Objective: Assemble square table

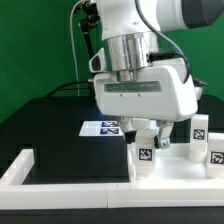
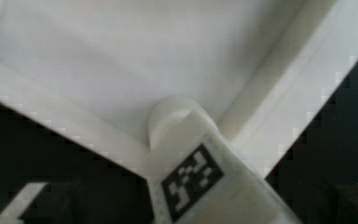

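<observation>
Exterior view, left to right: white border rail (image 1: 22, 168) runs along the table's left edge and turns along the front; black table (image 1: 50, 125) behind it; marker board (image 1: 103, 128) lies flat on the table mid-frame, partly hidden by the arm's wrist; gripper (image 1: 143, 135) hangs from the big white wrist housing at center, pointing down, jaws spread wide with nothing clamped between them; one finger (image 1: 133, 128) sits just beside a leg (image 1: 144, 160) that stands upright with a tag on its face, directly under the gripper, fingers at its top end and apart from it as far as can be seen; tabletop (image 1: 180, 165) lies flat at front right, leg standing at its near-left corner, most of the top in plain view; two more legs (image 1: 199, 130) and (image 1: 216, 150) stand upright at far right, tags facing the camera, near each other, well apart from the gripper; green backdrop behind. Wrist view: the top's raised rim (image 2: 87, 115) and inner floor fill the frame, the tagged leg (image 2: 194, 160) sits right in the corner where two rims meet, dark finger pads (image 2: 19, 205) at both lower edges, clear of the leg
</observation>
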`<state>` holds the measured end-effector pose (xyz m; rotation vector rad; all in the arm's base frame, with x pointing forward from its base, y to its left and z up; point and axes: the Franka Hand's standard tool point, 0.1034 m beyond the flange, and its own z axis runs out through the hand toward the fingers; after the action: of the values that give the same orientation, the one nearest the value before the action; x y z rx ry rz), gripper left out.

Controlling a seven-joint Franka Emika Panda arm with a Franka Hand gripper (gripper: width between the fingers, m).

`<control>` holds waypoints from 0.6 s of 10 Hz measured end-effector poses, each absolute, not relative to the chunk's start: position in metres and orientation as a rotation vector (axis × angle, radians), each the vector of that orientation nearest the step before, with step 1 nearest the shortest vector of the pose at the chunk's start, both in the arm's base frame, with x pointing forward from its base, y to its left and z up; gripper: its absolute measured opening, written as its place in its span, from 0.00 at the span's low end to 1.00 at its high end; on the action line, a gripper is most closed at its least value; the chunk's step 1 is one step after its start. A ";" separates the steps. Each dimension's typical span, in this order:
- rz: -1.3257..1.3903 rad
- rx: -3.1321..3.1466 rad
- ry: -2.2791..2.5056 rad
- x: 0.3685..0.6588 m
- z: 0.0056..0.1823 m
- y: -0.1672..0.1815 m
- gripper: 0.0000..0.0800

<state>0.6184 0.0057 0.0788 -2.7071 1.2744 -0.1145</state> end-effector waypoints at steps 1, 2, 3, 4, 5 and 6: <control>-0.135 -2.911 0.934 0.622 0.082 0.009 0.81; -0.145 -2.982 0.729 0.622 0.081 0.009 0.81; -0.143 -2.975 0.757 0.622 0.081 0.008 0.81; -0.142 -2.967 0.786 0.622 0.081 0.008 0.66; -0.142 -2.967 0.786 0.622 0.081 0.008 0.48; -0.139 -2.966 0.790 0.621 0.081 0.007 0.36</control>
<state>0.6215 0.0074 0.0810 -2.9658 0.7899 -0.1390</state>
